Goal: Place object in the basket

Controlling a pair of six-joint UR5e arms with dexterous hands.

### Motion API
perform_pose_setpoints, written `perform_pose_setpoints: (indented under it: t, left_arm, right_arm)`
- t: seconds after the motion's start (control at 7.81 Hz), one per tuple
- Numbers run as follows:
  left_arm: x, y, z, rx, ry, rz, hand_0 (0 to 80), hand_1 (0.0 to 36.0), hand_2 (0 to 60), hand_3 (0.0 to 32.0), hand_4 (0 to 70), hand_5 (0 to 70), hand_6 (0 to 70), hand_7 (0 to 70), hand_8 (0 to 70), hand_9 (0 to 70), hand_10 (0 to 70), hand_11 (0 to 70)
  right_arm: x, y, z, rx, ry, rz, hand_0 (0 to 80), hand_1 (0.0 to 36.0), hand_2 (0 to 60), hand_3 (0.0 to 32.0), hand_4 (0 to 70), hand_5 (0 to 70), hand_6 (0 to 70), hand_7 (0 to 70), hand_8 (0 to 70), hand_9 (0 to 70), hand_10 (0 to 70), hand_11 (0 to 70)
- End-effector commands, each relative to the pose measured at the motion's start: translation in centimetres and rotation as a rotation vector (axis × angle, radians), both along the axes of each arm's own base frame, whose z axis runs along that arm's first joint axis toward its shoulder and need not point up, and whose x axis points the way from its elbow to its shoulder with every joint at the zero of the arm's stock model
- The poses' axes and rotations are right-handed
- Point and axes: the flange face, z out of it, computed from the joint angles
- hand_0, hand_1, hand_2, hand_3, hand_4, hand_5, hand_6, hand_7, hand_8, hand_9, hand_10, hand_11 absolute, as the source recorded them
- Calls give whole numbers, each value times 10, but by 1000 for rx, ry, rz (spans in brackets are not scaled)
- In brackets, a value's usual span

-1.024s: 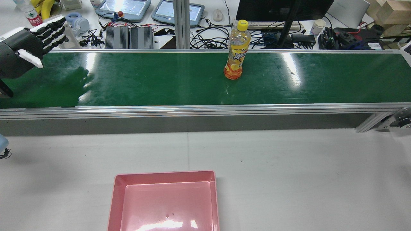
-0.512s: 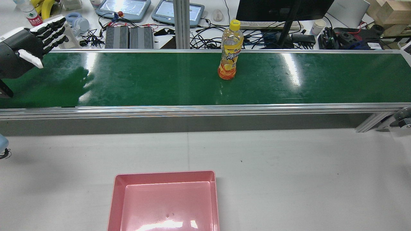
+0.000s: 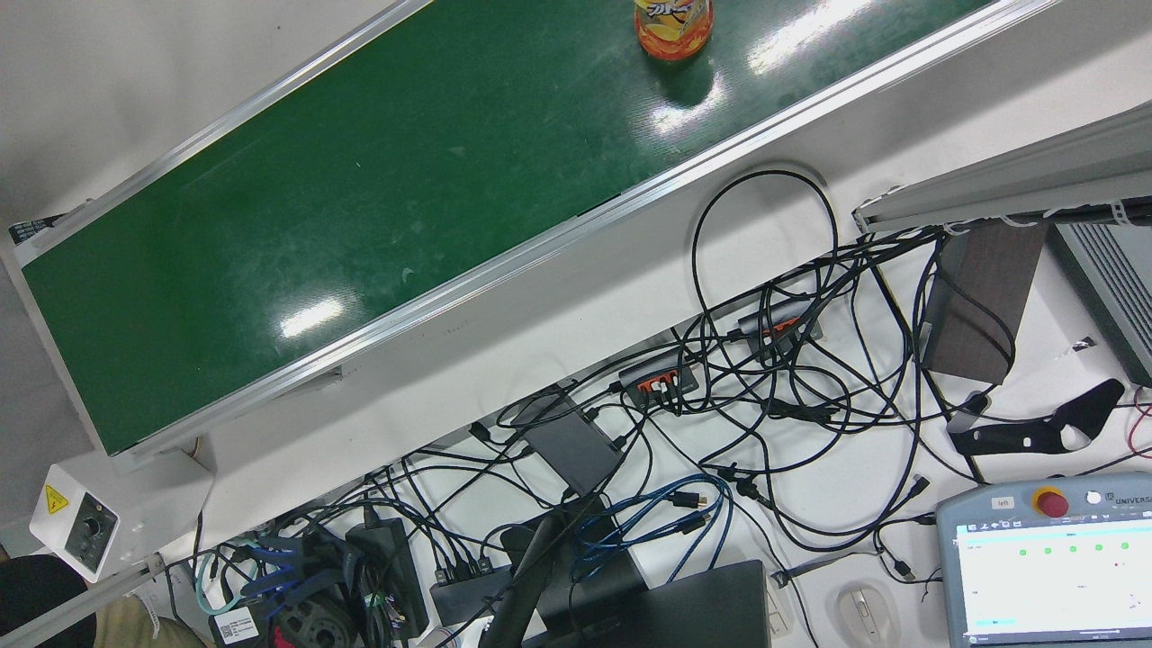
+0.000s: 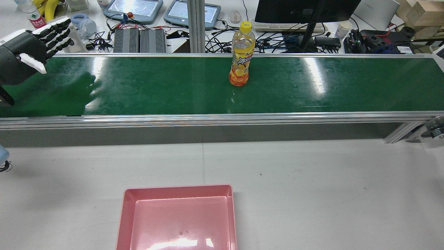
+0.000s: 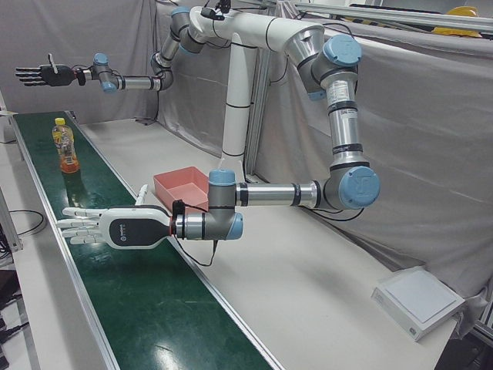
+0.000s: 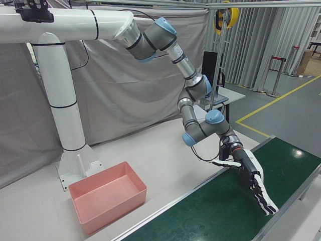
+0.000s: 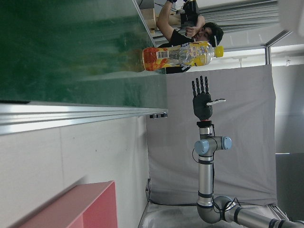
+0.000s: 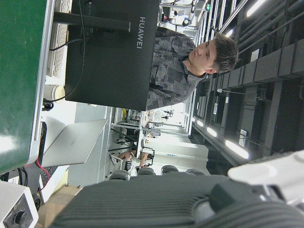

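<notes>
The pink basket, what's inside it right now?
Nothing shows inside the pink basket: its bare floor reflects light. Its near end is cut off in the rear view. The bottle stands on the green belt.

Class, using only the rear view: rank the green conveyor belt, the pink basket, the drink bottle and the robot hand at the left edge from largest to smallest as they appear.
1. Conveyor belt, spanning the whole width.
2. Basket, partly cut off at the bottom.
3. Hand, partly out of frame.
4. Bottle.

Green conveyor belt [image 4: 173, 90], black monitor [image 4: 305, 10], tangled cables [image 3: 765, 378], teach pendant [image 3: 1048, 562]
</notes>
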Motion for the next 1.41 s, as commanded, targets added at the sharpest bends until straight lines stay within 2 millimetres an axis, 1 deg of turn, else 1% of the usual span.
perform_pose_setpoints:
  t: [0.0, 0.9, 1.15, 1.28]
  left_arm:
    - [0, 0, 0, 0, 0, 1, 582, 34, 0, 2, 92, 62, 0, 0, 0, 0, 12, 33]
    - [1, 0, 0, 0, 0, 3, 582, 33, 0, 0, 92, 63, 0, 0, 0, 0, 10, 30]
    - [1, 0, 0, 0, 0, 3, 582, 34, 0, 2, 92, 53, 0, 0, 0, 0, 7, 26]
    - [1, 0, 0, 0, 0, 3, 580, 33, 0, 0, 90, 59, 0, 0, 0, 0, 12, 34]
  right_arm:
    - [0, 0, 0, -1, 1, 0, 0, 0, 0, 0, 0, 0, 0, 0, 0, 0, 0, 0]
    - [0, 0, 0, -1, 1, 0, 0, 0, 0, 0, 0, 0, 0, 0, 0, 0, 0, 0]
    - [0, 0, 0, -1, -1, 0, 0, 0, 0, 0, 0, 0, 0, 0, 0, 0, 0, 0]
    - [0, 0, 0, -1, -1, 0, 0, 0, 0, 0, 0, 0, 0, 0, 0, 0, 0, 0]
